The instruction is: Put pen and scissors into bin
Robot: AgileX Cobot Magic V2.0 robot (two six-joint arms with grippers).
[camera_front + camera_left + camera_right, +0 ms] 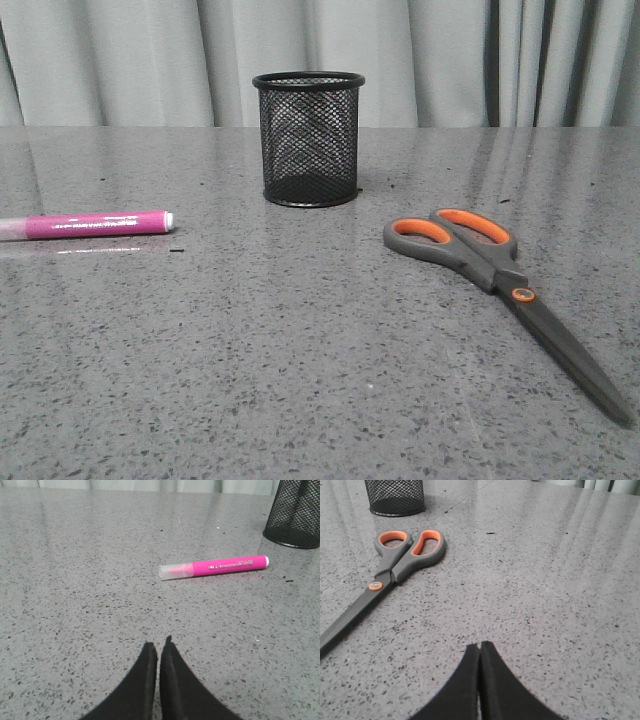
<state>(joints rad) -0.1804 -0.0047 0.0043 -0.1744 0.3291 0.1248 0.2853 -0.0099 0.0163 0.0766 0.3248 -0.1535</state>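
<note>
The black mesh bin (308,138) stands upright at the back middle of the table. The pink pen (95,224) lies flat at the left, its white tip toward the bin. The scissors (505,290) lie closed at the right, orange-lined loops toward the bin, blades toward the front right. My left gripper (159,642) is shut and empty above the table, the pen (215,567) ahead of it and the bin (295,515) beyond. My right gripper (481,645) is shut and empty, the scissors (390,575) and bin (395,497) ahead to one side. Neither gripper shows in the front view.
The grey speckled table (300,360) runs back to pale curtains (420,50). A few small dark specks lie near the pen and bin.
</note>
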